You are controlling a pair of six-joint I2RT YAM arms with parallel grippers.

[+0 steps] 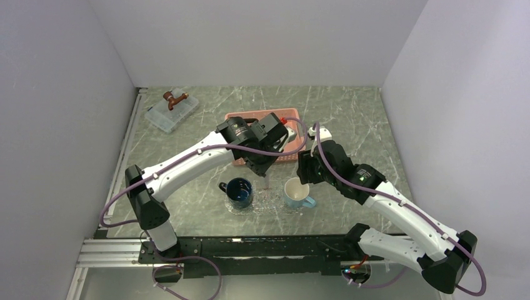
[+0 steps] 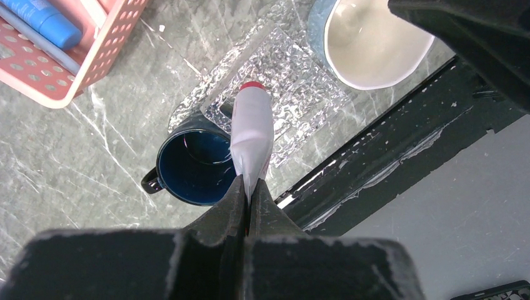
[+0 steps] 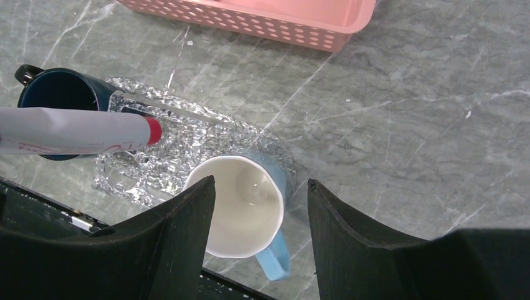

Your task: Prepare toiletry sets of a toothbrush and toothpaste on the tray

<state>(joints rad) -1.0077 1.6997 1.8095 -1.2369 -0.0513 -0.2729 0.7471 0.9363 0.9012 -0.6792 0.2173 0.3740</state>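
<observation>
On a grey marbled counter, the left arm reaches to the middle and its left gripper has both fingers pressed shut on the flat end of a toothpaste. The tube hangs with its red cap pointing down over the tray, a clear, bumpy dish. Whether the cap touches the tray cannot be told. The tray lies between 2 mugs: a dark blue mug on its left side, touching or overlapping its edge, and a light blue mug with a white inside on its right side, set on the tray's end. The right gripper hovers above the light blue mug with its fingers partly open, holding nothing. Behind the tray, well apart from it, sits a pink lattice basket. Inside it lie a second toothpaste, blue, and just beside it a thin greyish stick that looks like a toothbrush. A clear lidded box stands at the far left of the counter.
</observation>
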